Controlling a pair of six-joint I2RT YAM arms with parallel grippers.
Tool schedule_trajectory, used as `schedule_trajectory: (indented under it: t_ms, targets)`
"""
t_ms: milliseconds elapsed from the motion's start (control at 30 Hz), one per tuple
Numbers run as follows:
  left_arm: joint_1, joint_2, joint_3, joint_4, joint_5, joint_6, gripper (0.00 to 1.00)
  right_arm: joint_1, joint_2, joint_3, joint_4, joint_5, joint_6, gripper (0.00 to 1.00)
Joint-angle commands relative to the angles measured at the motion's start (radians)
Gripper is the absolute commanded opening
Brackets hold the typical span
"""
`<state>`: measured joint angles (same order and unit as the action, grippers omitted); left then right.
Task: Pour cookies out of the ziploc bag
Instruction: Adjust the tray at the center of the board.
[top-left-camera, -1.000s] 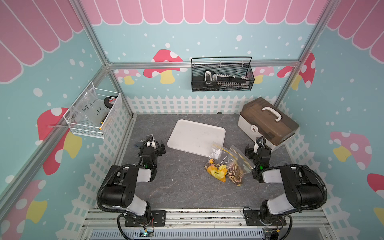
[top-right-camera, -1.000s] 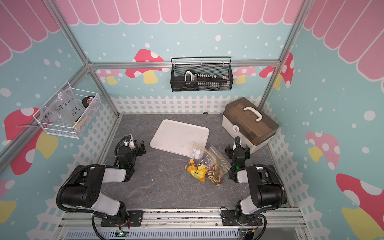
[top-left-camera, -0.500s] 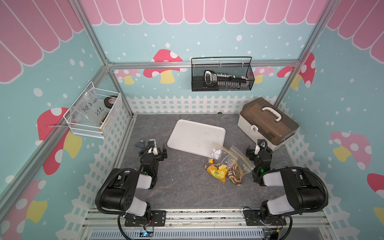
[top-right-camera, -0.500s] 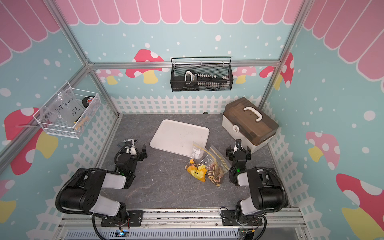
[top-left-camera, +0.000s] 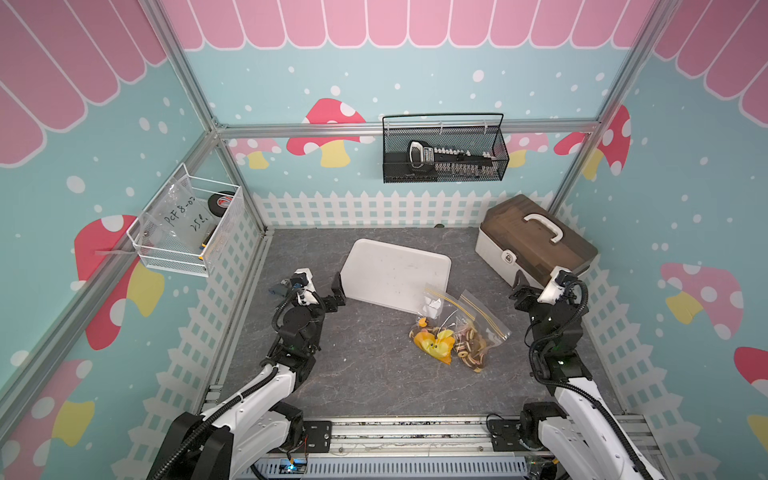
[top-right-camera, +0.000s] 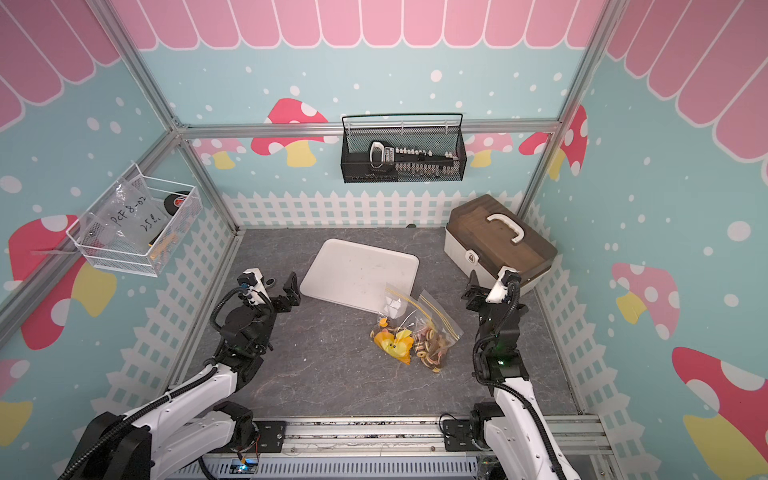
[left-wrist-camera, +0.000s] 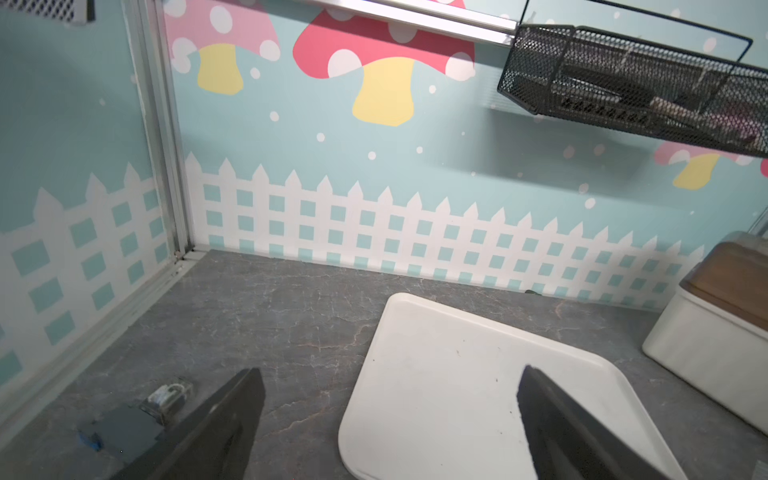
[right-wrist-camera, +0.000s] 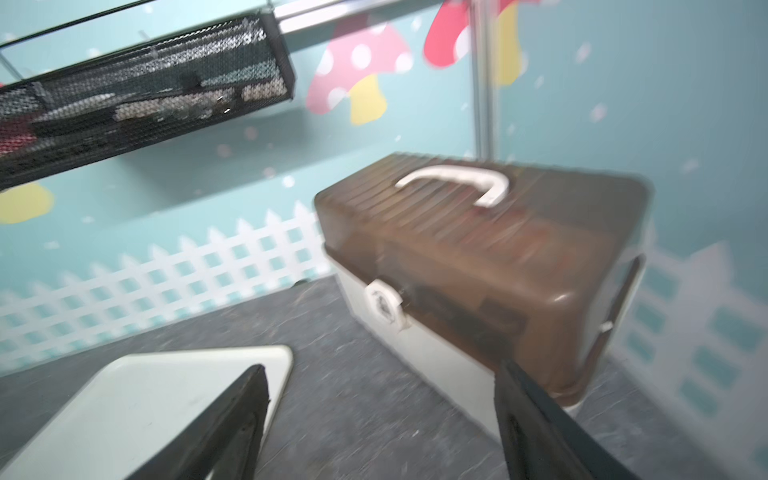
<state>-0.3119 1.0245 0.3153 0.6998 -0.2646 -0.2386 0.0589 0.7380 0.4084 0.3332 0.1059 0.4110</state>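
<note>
Not started. Cookies (top-left-camera: 470, 347) all inside bag (top-left-camera: 484, 316), flat on table (top-left-camera: 365, 365) at tray (top-left-camera: 395, 270) corner, beside duck bag (top-left-camera: 434, 328). Left tool (left-wrist-camera: 390, 372) and right tool (right-wrist-camera: 382, 365) both gape empty, well apart from it. Grasp, open and pour all remain.

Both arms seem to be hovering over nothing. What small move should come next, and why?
Probably lower the right gripper toward the ziploc bag holding the cookies. It lies untouched on the table, beside a bag of yellow ducks, nearer the right arm. That gripper and the left gripper are open and empty, so nothing can be poured yet.
</note>
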Motion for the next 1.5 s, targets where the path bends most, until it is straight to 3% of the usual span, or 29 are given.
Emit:
schedule_trajectory:
  t_ms: [0, 67, 100, 233, 333, 367, 467, 667, 833, 933, 1467]
  targets:
    - [0.028, 0.049, 0.027, -0.066, 0.221, -0.239, 1.0, 0.001, 0.031, 0.081, -0.165, -0.359, 0.045, 0.73]
    - [0.016, 0.101, 0.071, -0.067, 0.366, -0.26, 1.0, 0.004, 0.075, 0.149, -0.216, -0.474, 0.046, 0.69]
    - [0.0, 0.133, 0.096, -0.077, 0.385, -0.263, 1.0, 0.007, 0.092, 0.176, -0.237, -0.514, 0.045, 0.67]
    - [0.019, 0.238, 0.242, -0.331, 0.239, -0.263, 1.0, 0.046, 0.13, 0.231, -0.259, -0.577, 0.041, 0.63]
    - [0.14, 0.351, 0.417, -0.566, 0.291, -0.288, 0.94, 0.097, 0.152, 0.244, -0.262, -0.542, 0.026, 0.63]
    - [0.175, 0.396, 0.472, -0.623, 0.312, -0.286, 0.81, 0.115, 0.164, 0.25, -0.27, -0.524, 0.015, 0.63]
    - [0.212, 0.519, 0.626, -0.768, 0.27, -0.226, 0.61, 0.154, 0.188, 0.255, -0.279, -0.494, -0.009, 0.62]
    - [0.214, 0.762, 0.895, -1.016, 0.152, -0.128, 0.57, 0.16, 0.164, 0.208, -0.292, -0.433, -0.057, 0.62]
    - [0.212, 0.928, 1.057, -1.101, 0.243, -0.086, 0.52, 0.16, 0.103, 0.144, -0.266, -0.361, -0.081, 0.64]
    - [0.208, 1.007, 1.158, -1.192, 0.232, -0.062, 0.5, 0.16, 0.055, 0.106, -0.254, -0.305, -0.086, 0.66]
    - [0.139, 1.163, 1.362, -1.419, 0.148, -0.036, 0.38, 0.158, 0.006, 0.067, -0.237, -0.273, -0.09, 0.67]
